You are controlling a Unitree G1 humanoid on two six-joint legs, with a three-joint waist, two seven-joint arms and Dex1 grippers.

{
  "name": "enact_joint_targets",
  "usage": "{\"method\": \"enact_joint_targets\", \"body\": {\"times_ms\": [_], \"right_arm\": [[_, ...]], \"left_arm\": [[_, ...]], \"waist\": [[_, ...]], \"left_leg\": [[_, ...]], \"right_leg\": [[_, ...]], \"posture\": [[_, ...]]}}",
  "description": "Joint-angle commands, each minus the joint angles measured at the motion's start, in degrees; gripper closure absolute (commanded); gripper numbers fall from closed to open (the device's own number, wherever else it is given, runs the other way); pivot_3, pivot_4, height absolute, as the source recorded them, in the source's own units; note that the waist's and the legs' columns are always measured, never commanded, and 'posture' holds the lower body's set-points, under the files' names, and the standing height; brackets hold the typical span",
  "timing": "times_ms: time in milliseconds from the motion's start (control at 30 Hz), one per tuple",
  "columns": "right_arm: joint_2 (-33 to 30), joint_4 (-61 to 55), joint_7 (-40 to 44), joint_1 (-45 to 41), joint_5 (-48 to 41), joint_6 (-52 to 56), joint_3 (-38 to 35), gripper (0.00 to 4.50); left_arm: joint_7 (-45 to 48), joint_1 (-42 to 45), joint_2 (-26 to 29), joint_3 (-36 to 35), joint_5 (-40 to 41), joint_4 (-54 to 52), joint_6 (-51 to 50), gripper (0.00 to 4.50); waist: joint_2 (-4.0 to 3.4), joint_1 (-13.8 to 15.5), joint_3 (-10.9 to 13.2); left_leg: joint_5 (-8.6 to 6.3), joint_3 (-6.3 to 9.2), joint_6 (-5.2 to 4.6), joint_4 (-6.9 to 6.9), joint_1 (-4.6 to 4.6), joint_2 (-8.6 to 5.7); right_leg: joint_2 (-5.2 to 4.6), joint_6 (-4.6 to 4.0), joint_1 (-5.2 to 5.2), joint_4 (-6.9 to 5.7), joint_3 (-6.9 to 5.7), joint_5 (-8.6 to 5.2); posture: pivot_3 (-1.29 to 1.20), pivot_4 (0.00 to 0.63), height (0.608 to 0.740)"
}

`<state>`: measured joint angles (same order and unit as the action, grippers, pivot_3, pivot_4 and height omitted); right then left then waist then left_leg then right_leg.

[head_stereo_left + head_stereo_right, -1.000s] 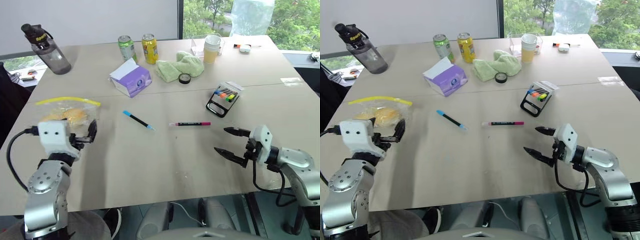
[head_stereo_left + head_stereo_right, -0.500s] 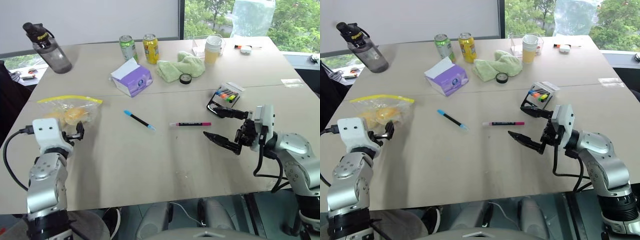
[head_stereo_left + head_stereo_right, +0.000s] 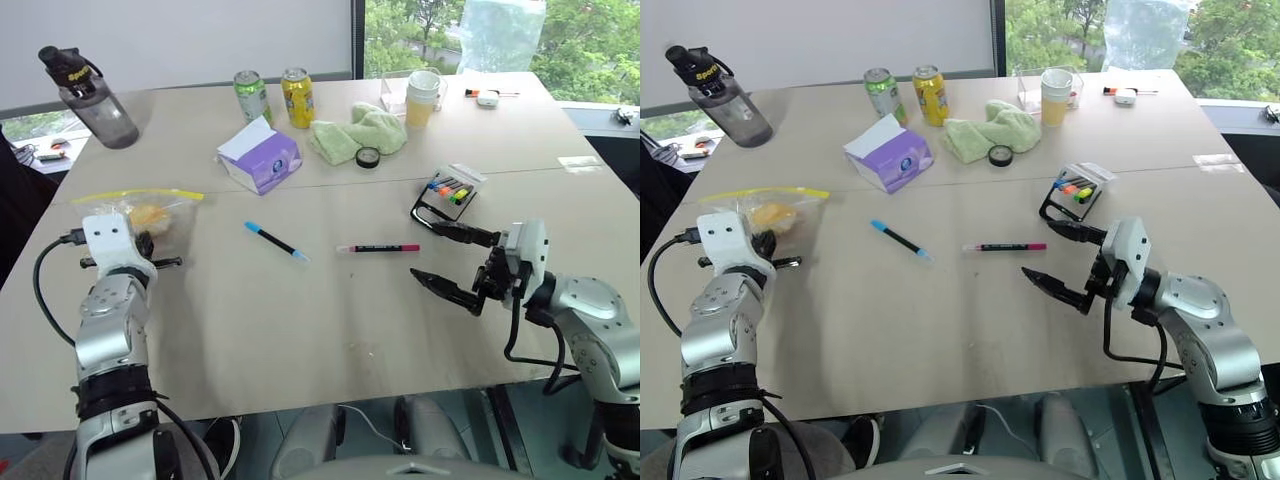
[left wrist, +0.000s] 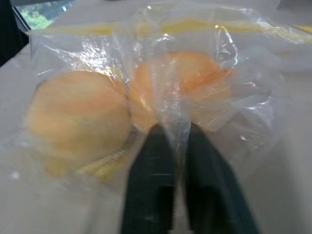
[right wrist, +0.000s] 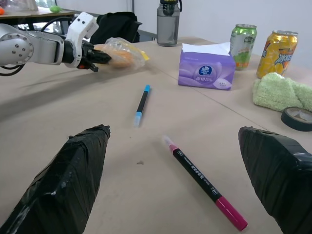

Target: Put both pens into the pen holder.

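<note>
Overhead, from the left eye view, the magenta-pink pen [image 3: 378, 247] is lying flat on the tabletop [image 3: 300, 330] near its middle, with the black pen with light blue cap [image 3: 276, 241] well apart to its left and the pen holder [image 3: 447, 197] beyond, all three untouched. Both pens are looking slim, stiff and light, likely to roll or skid on the smooth surface, so taking hold across the barrel near mid-length seems wisest. The right pincer [image 3: 455, 262] is reaching level toward the pink pen, its fingers spread wide and holding nothing. The left pincer [image 3: 165, 263] is pointing level out at the left edge, by a clear bag with a yellow zip [image 3: 140, 208].

Closer in, the left wrist view is showing the left pincer's fingers [image 4: 151, 180] together, pinching a fold of that bag, with two orange-yellow buns [image 4: 78, 117] inside.

Meanwhile, the right wrist view is framing the pink pen between the right pincer's parted fingertips [image 5: 63, 170], ahead of them and not yet touched, with the purple tissue box [image 5: 204, 68] farther off.
</note>
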<state>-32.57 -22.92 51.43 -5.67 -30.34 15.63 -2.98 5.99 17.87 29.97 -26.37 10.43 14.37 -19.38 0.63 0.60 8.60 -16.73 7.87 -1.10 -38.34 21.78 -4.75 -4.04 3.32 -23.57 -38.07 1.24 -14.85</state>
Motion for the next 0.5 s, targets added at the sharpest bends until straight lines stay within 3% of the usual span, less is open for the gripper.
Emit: {"method": "enact_joint_targets", "body": {"times_ms": [33,300,500], "right_arm": [[0.2,-2.6,-0.6,0.1,0.2,-1.8,-0.5,0.0],[0.6,-1.9,-0.7,-0.4,0.9,-2.2,0.0,0.0],[1.0,-1.8,-0.8,-0.2,1.4,-2.6,0.8,0.0]], "left_arm": [[0.1,3.0,2.5,0.6,-1.6,0.5,5.1,4.43],[0.4,19.3,11.0,6.9,-9.0,14.6,19.1,4.43],[-1.3,35.2,15.3,13.4,-15.7,36.5,29.3,4.43]], "waist": [[0.01,0.0,0.0],[0.11,0.1,0.0],[0.12,-0.4,0.0]], "left_leg": [[0.0,0.0,0.0,0.0,0.0,0.0],[0.0,0.06,0.0,-0.03,0.06,-0.05],[0.0,0.01,0.0,-0.02,0.07,-0.09]], "right_leg": [[0.0,0.0,0.0,0.0,0.0,0.0],[-0.01,0.0,0.0,0.01,-0.14,0.0],[-0.03,0.01,-0.06,-0.04,-0.13,0.0]], "posture": [[0.0,0.15,0.74],[0.0,0.15,0.74],[0.0,0.15,0.74]]}}
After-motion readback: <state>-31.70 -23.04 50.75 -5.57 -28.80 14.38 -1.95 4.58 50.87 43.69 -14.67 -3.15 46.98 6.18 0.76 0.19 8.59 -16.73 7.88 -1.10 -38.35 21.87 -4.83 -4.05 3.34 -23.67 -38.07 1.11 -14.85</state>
